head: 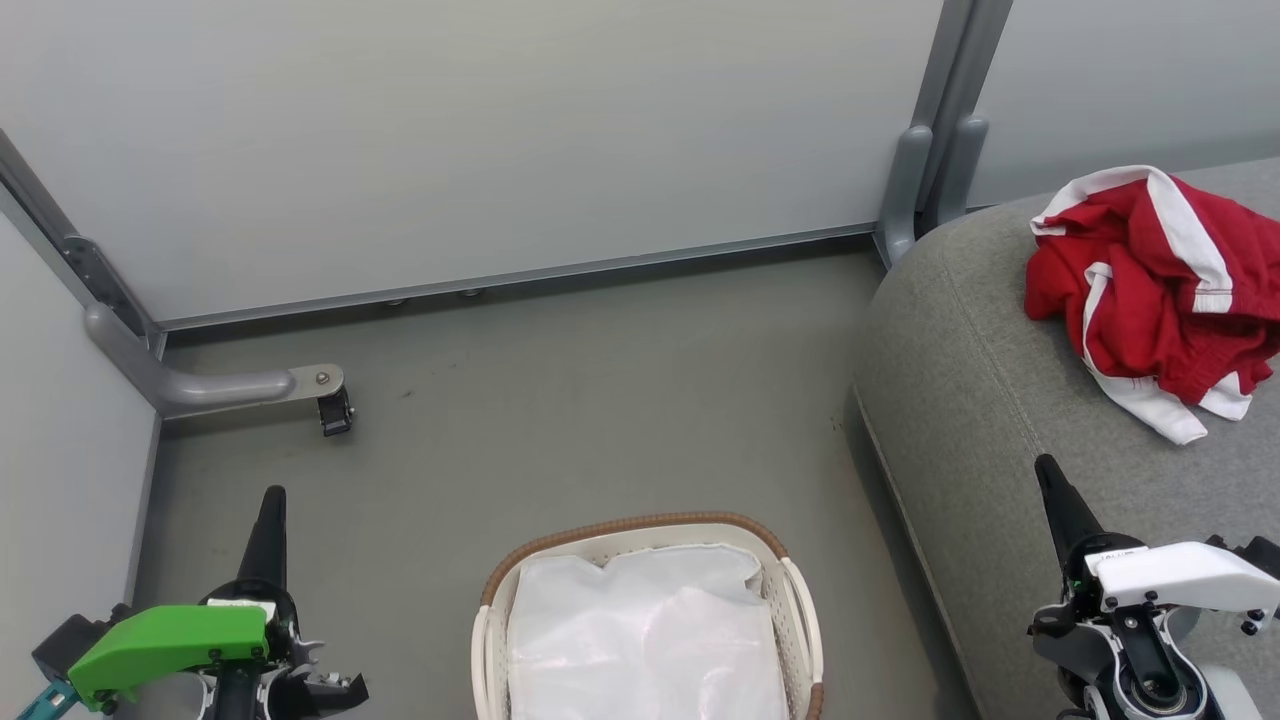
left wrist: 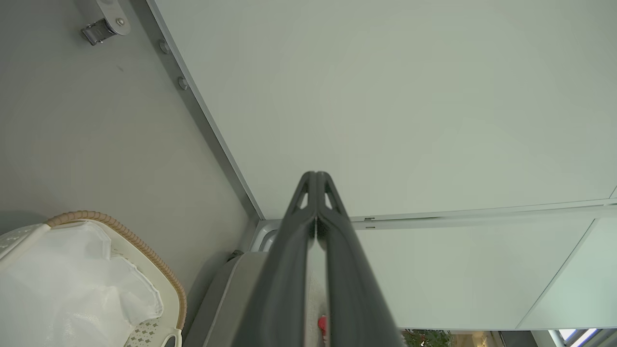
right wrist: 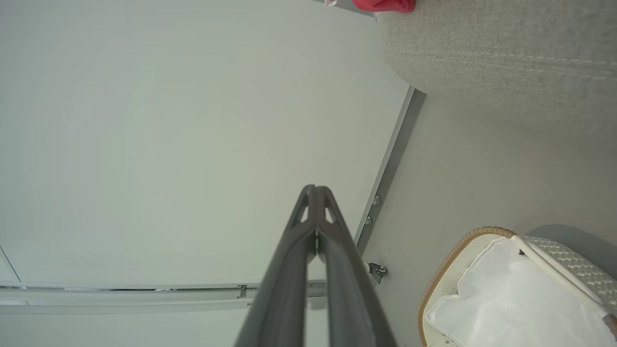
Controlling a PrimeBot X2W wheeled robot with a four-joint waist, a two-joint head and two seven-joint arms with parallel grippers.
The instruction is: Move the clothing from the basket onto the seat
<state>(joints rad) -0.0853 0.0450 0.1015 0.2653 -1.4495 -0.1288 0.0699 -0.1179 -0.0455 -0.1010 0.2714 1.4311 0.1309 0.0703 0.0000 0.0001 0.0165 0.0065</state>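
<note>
The red clothing [head: 1155, 290] with white stripes lies crumpled on the grey seat [head: 960, 400] at the right; a red edge of the clothing [right wrist: 383, 5] peeks in at the top of the right wrist view. The white basket [head: 790, 585] with its brown woven rim stands on the floor at the bottom centre, holding only a white liner [head: 645, 630]. My left gripper [head: 272, 497] is shut and holds nothing, low at the left of the basket. My right gripper [head: 1045, 466] is shut and holds nothing, over the seat's front part. Both wrist views show the fingers pressed together, left gripper [left wrist: 316, 174] and right gripper [right wrist: 315, 188].
Pale partition panels [head: 480, 140] wall in the floor behind and to the left. A grey metal foot with a small caster [head: 335, 410] juts out from the left corner. A post base [head: 925, 180] stands at the seat's back corner. Open grey floor [head: 600, 400] lies between basket and wall.
</note>
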